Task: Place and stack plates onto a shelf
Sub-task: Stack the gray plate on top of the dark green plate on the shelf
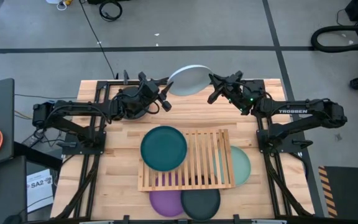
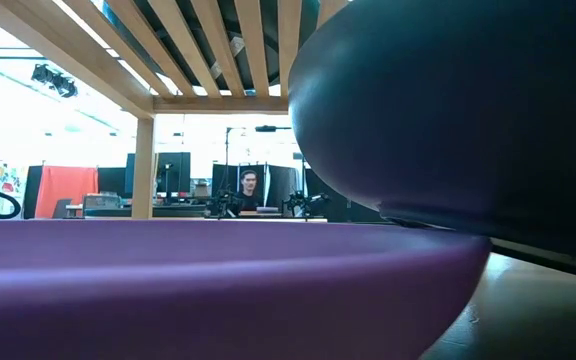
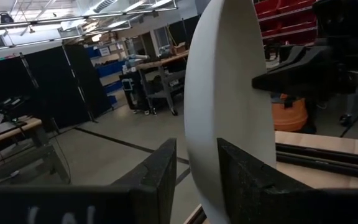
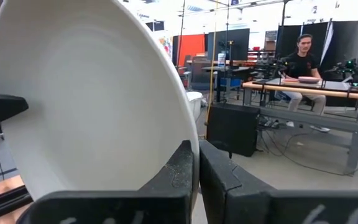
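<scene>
1. Hanging above the table's far edge, beyond the shelf point(image 1: 187, 160), the pale blue-white plate point(image 1: 188, 79) is round, matte and tilted up on edge.
2. Right gripper point(image 1: 214, 88) is clenched on the plate's rim at one side.
3. Left gripper point(image 1: 165, 96) straddles the opposite rim, fingers point(image 3: 160, 177) either side; its grip cannot be told.
4. Dark teal plate point(image 1: 163, 147) lies on the shelf.

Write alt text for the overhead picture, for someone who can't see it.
Seen from above, two dark robot arms meet at the table's far edge, the left gripper and right gripper on opposite rims of a pale blue-white plate. Nearer, a dark teal plate rests on a slatted wooden shelf; mint green, purple and black plates peek from under it.
</scene>
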